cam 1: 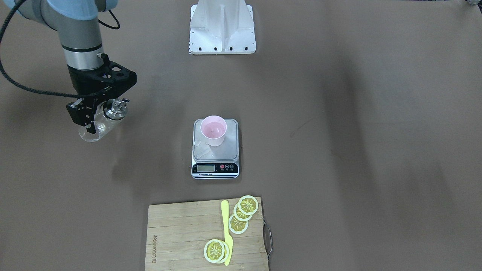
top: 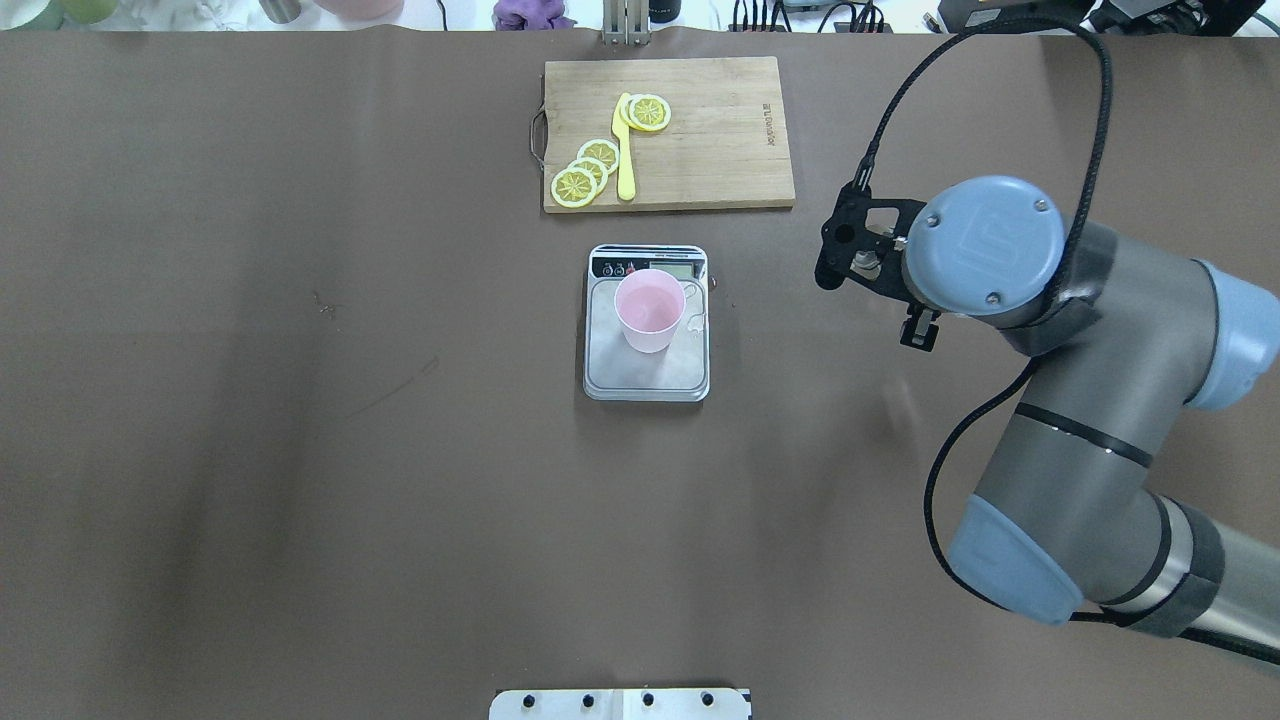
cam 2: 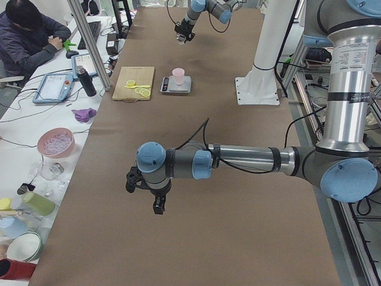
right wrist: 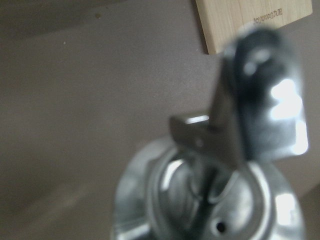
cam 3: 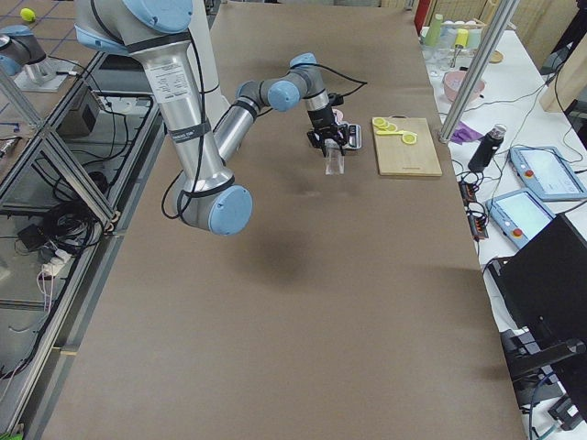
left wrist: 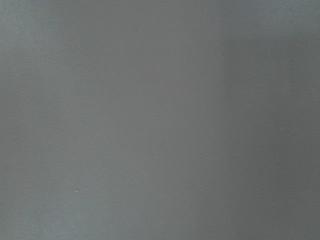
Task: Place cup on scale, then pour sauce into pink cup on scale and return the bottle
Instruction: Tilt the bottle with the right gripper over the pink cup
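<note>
Right claw: closed tight on the bottle, well off to one side of the scale.
Bottle: clear glass with the shiny cap on top. It is well above the table.
Cup: pink, standing up on the scale's silver top.
Scale: in the middle of the table, near the wooden board.
Left claw: hangs over bare table, far from the scale. It is wide open.

A long table with a brown cover spreads under the right gripper. Across from this gripper stands a white side bench with aluminium posts.
</note>
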### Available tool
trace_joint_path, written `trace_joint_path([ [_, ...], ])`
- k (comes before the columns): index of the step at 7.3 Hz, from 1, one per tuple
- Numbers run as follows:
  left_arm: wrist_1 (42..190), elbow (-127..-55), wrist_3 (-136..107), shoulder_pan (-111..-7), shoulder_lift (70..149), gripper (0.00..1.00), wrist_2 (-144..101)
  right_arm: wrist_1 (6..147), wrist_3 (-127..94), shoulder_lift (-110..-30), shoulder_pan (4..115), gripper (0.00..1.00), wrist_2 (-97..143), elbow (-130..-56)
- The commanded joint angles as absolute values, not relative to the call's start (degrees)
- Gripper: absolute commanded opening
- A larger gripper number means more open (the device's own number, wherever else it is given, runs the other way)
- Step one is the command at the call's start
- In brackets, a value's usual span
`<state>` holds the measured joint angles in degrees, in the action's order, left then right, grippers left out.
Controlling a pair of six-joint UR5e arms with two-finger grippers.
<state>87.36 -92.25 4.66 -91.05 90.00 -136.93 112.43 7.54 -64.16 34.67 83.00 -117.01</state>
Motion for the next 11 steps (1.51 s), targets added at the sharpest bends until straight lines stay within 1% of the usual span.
trace_joint_path([
  [1,87.4,-92.5,4.7,-91.1,89.3,0.98,-136.9,123.1,7.1,-59.0,31.7,0.00,79.3,-116.7],
  [3,87.4,-92.5,4.7,-91.1,88.8,0.98,-136.9,129.0,6.7,-54.0,30.3,0.00,76.5,-114.0],
  [5,87.4,-92.4,4.7,-91.1,88.7,0.98,-136.9,133.7,6.5,-48.8,29.9,0.00,74.8,-108.9],
  [6,87.4,-92.5,4.7,-91.1,88.7,0.98,-136.9,140.4,6.5,-42.6,29.9,0.00,73.9,-104.3],
  [8,87.4,-92.5,4.7,-91.1,88.0,0.98,-136.9,145.3,6.7,-36.8,29.8,0.00,73.5,-97.3],
  [9,87.4,-92.5,4.7,-91.1,88.0,0.98,-136.9,148.2,6.9,-31.1,29.8,0.00,73.2,-89.9],
  [10,87.4,-92.3,4.7,-91.1,88.0,0.98,-136.9,148.5,6.9,-28.7,29.8,0.00,73.2,-85.2],
  [11,87.4,-92.2,4.8,-91.1,88.0,0.98,-136.9,149.2,7.0,-27.9,29.6,0.00,73.2,-82.7],
])
